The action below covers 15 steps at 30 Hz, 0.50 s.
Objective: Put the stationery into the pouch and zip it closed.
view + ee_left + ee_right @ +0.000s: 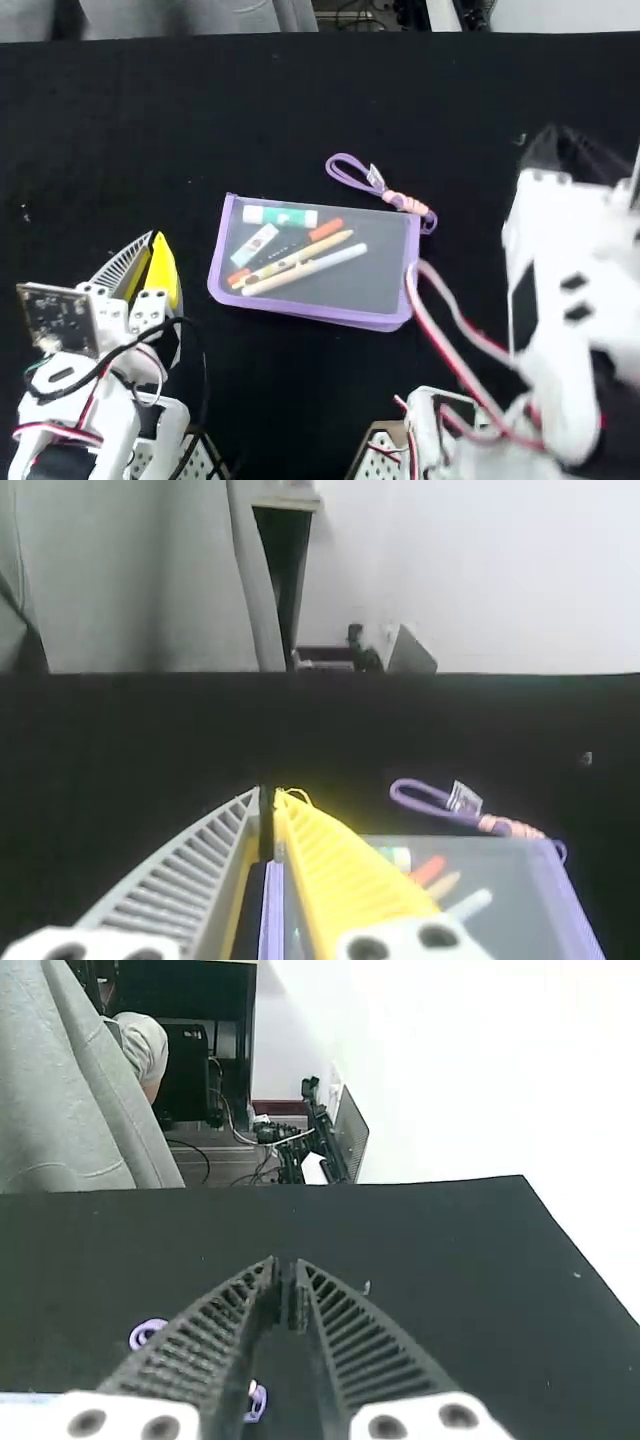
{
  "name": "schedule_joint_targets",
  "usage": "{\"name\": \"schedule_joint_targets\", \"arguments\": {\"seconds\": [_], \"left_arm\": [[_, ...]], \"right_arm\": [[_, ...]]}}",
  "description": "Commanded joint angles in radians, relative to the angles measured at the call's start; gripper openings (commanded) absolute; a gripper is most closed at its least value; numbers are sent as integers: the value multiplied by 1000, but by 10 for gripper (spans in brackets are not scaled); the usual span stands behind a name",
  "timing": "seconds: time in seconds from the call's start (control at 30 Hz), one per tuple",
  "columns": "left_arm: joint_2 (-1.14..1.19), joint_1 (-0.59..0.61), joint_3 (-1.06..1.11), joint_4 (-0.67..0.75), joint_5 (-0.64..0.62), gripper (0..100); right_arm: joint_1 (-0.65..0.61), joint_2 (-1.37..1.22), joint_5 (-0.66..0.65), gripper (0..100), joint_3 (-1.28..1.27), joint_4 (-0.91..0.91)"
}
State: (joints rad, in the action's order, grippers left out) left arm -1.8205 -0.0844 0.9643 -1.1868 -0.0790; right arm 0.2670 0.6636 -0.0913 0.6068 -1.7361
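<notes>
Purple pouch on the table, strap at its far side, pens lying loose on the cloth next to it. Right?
Not quite. The pens are not next to the pouch. The high view shows them inside its outline, apparently behind the clear front. The rest holds: the pouch is purple and the strap lies at its far side.

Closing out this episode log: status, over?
Left gripper shut, beside pouch. Right gripper shut, clear of it. Stationery inside pouch; zip pull at its corner. Nothing in the way.
</notes>
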Motion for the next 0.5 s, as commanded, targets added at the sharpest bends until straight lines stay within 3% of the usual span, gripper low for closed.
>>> {"name": "schedule_joint_targets", "arguments": {"seconds": [0.0,0.23,0.47], "left_arm": [[-6,-10,15,-25,-6,29],[-6,-10,38,-40,-6,29],[-6,-16,53,-107,-6,30]], "right_arm": [[6,128,11,12,-134,35],[-6,418,11,12,-522,141],[-259,748,2,12,-889,226]]}}
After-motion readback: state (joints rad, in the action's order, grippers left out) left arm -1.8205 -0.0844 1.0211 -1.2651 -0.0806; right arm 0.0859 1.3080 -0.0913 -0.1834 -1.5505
